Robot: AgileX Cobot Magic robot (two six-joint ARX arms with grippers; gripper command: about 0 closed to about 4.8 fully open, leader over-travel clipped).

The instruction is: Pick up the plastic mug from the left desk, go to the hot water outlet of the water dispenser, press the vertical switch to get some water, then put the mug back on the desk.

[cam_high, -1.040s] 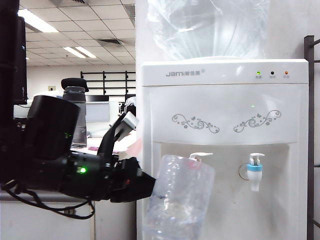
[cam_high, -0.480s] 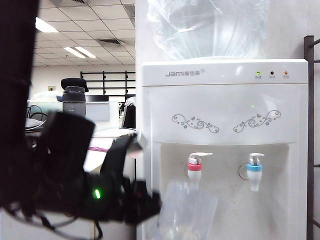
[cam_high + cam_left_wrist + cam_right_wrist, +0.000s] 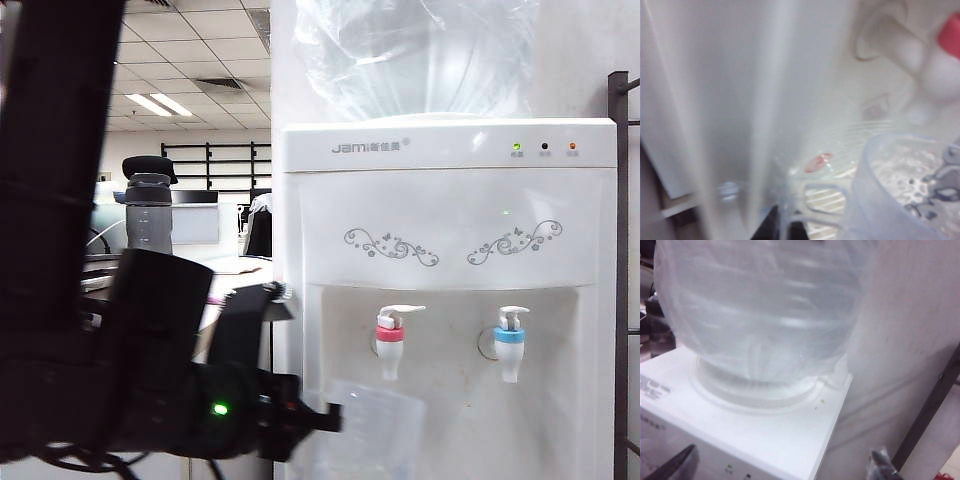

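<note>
Your left gripper [image 3: 325,418], fingers clamped on the mug [image 3: 362,428], has dropped it below the hot tap [image 3: 389,345], ready to fill; right gripper [image 3: 782,465] hangs wide by the bottle [image 3: 760,310]

Bright ceiling-panel light; both wrist views blurred, the dark foreground arm unfocused.

white water dispenser [image 3: 450,250] with grey scroll ornaments [image 3: 391,246] across its front and a green indicator light [image 3: 517,147] lit. hot water outlet [image 3: 389,340] wears a red collar, the neighbouring tap [image 3: 509,340] a blue one. plastic mug [image 3: 365,430] is clear and colourless. big clear bottle [image 3: 760,310] on top. left arm [image 3: 150,380] black, green led glowing.
</note>
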